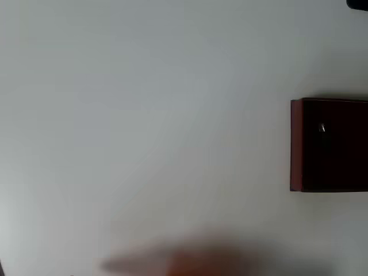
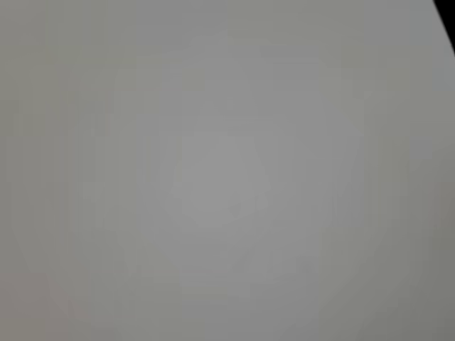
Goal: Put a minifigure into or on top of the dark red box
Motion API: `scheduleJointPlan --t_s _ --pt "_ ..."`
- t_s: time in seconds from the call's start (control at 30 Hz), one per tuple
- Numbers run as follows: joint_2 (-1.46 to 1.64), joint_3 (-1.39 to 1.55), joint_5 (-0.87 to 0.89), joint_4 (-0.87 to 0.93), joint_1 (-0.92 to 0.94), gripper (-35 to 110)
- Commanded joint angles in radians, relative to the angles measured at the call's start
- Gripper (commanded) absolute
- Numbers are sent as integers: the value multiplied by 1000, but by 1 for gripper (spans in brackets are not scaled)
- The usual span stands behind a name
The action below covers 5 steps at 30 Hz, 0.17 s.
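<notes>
The dark red box (image 1: pixel 296 144) sits at the right edge of the overhead view, cut off by the frame, with thin red walls and a near-black inside. A tiny pale speck (image 1: pixel 322 127) lies in its dark interior, too small to tell whether it is the minifigure. The wrist view looks onto a plain pale grey surface (image 2: pixel 213 185), out of focus, with no fingers visible.
The white tabletop (image 1: pixel 144 115) stretches bare to the left of the box. A blurred reddish-brown shape (image 1: pixel 190 261) reaches in along the bottom edge of the overhead view; what it is cannot be told. Dark corners mark the top right in both views.
</notes>
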Motion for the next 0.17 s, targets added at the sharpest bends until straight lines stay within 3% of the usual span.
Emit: scheduleJointPlan --t_s 0.0,0.13 --pt "14 8 18 3 -18 0" --pt "14 8 20 3 -17 0"
